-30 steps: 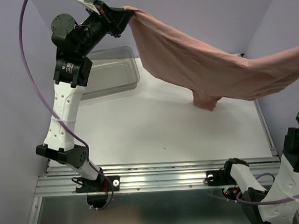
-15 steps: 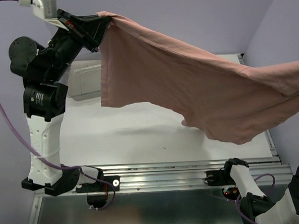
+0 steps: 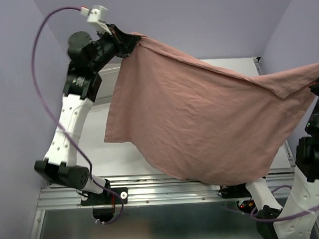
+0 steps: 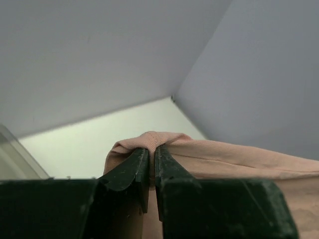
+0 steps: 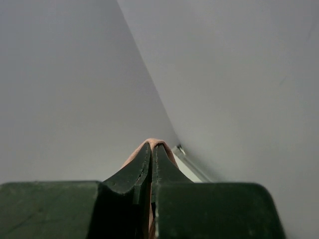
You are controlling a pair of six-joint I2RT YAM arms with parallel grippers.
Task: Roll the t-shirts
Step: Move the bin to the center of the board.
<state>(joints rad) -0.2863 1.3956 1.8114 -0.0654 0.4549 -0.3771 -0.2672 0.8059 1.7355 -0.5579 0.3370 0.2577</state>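
The left gripper is clamped tight on a bunched corner of the pink t-shirt, up high a little left of centre, close to the back wall. The right gripper is pinched shut on another corner, crowded against the right wall. The shirt is held in the air between them, with its long axis running left to right. The cloth is draped down toward the near rail; contact can't be told. Some bare table is seen left of the hem.
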